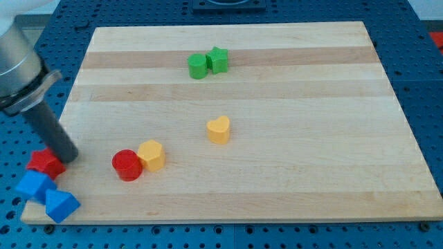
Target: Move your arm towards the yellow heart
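Observation:
The yellow heart [219, 129] lies near the middle of the wooden board [277, 173]. My tip [68, 158] is at the board's left edge, far to the left of the heart and slightly lower in the view. The tip stands just right of a red star-shaped block [45, 162] and left of a red cylinder [127, 165]. A yellow hexagonal block [151, 155] touches the red cylinder on its right side, between the tip and the heart.
Two blue blocks [34, 186] [61, 205] sit at the view's bottom-left corner below the red star. A green cylinder [198, 66] and a green star [217, 60] touch each other near the view's top middle.

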